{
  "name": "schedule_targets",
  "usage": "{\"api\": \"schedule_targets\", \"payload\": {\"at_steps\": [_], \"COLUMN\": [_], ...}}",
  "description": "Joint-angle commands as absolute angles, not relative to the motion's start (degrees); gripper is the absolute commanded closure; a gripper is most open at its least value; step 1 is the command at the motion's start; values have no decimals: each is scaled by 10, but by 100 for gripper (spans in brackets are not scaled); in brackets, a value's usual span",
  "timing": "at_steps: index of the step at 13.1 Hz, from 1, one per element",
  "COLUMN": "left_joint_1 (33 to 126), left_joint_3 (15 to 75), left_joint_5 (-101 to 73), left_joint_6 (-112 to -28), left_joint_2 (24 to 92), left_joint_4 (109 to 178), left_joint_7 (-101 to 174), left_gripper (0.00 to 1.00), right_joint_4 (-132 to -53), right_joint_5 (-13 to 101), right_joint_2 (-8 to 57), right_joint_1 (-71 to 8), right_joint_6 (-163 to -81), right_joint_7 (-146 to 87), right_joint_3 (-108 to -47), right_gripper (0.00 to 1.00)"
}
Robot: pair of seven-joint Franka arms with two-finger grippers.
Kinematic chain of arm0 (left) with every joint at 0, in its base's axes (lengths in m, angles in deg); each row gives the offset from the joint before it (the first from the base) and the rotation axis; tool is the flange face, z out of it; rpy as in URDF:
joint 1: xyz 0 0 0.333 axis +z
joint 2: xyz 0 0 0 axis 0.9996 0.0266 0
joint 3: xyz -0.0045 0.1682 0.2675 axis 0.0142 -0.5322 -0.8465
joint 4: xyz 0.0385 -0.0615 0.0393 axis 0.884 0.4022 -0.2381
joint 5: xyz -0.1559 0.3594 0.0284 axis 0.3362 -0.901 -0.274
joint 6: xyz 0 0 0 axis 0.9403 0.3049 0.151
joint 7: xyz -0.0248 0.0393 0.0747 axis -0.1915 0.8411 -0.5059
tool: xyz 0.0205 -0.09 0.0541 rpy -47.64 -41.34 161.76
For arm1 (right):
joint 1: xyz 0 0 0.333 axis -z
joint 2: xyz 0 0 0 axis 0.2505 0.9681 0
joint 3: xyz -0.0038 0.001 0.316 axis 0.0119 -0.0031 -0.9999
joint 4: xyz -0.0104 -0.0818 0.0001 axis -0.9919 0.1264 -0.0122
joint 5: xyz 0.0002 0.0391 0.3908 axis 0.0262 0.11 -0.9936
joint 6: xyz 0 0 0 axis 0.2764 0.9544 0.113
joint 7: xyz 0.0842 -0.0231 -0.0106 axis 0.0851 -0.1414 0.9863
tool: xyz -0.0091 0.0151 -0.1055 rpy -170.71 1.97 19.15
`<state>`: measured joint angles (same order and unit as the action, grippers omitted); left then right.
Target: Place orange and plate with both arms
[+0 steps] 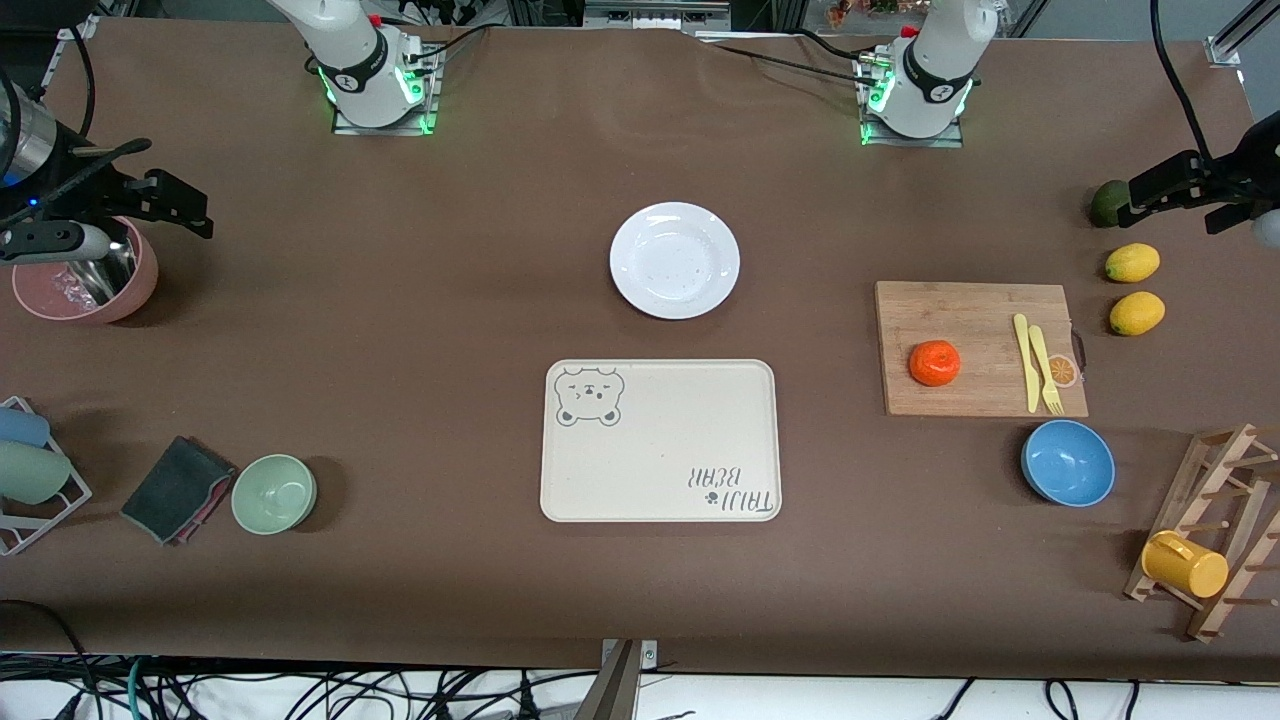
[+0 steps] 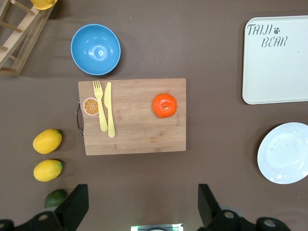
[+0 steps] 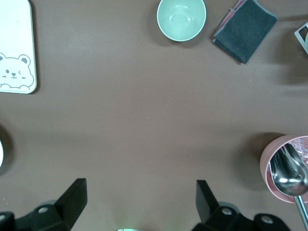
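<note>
The orange [image 1: 935,362] [image 2: 164,105] lies on a wooden cutting board [image 1: 980,310] toward the left arm's end of the table. The white plate [image 1: 675,260] [image 2: 285,153] rests empty on the brown tabletop mid-table, farther from the front camera than the cream bear-print tray [image 1: 660,440]. My left gripper [image 2: 142,192] hangs high and open over bare table between the left arm's base and the board, nothing between its fingers. My right gripper [image 3: 140,185] is likewise high and open over bare table close to the right arm's base. Both hands show in the front view.
A yellow fork and knife [image 1: 1038,362] share the board. Beside it are a blue bowl [image 1: 1068,462], two lemons [image 1: 1132,262] and a green fruit [image 1: 1108,203]. A green bowl [image 1: 274,493], dark cloth [image 1: 178,488] and pink bowl with spoon [image 1: 85,290] sit toward the right arm's end.
</note>
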<state>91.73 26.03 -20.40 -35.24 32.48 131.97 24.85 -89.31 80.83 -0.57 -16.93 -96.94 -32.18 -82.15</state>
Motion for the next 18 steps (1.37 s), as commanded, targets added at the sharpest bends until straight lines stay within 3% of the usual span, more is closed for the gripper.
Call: {"api": "schedule_targets", "payload": {"at_steps": [1, 18], "left_joint_1": [923, 924], "left_joint_3": [261, 260], "left_joint_5": [-193, -193], "left_joint_6": [-343, -352], "left_joint_2": [331, 332], "left_joint_4": [1303, 1303], "left_joint_7": [245, 244], "left_gripper": [0, 0], "right_joint_4": [-886, -885], "right_joint_5": [814, 815], "right_joint_2": [-7, -7], "right_joint_1": [-172, -172], "right_joint_6": [-961, -960], "right_joint_7": [-316, -315], "right_joint_3": [-820, -820], "right_gripper": [0, 0]}}
